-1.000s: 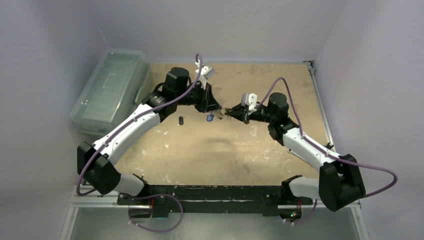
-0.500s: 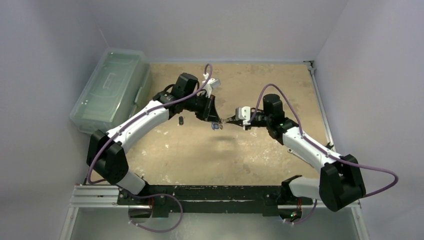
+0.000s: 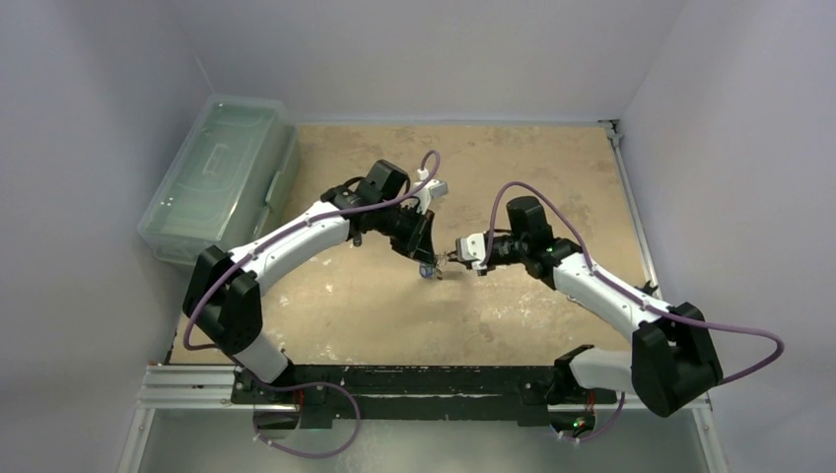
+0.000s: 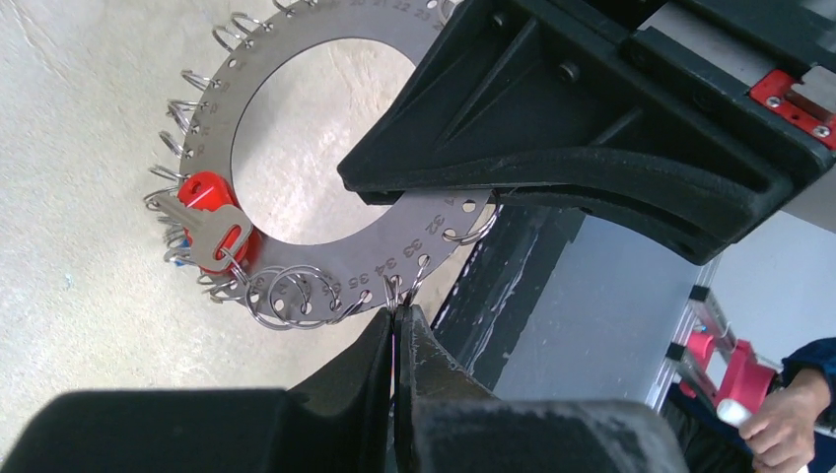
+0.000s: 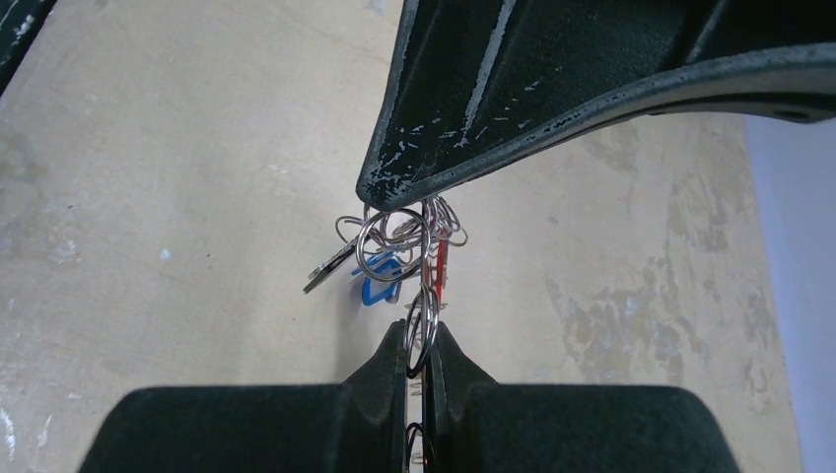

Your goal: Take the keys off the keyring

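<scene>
The left pincer (image 4: pixel 396 330), shut narrow on a small wire loop (image 4: pixel 393 293), could slip off if pulled askew. Beyond it, the flat silvery numbered keyring (image 4: pixel 315 20) is clamped in the right pincer (image 5: pixel 419 345). It might twist free and drop its red-headed silvery key (image 4: pixel 209 222) onto the sandy tabletop (image 4: pixel 69 118).

That thin flat silvery metal keyring (image 4: pixel 212 118) was a wide numbered band with holes all round its rim, most carrying just small bare wire loops (image 4: pixel 286 296). It stood on edge, up off the sandy worktop (image 4: pixel 79 148). Only a few small metal keys (image 4: pixel 210 225) hung there: a silvery one lying over a red plastic head, and a blue-headed key (image 5: pixel 376 287) bunched nearby.
</scene>
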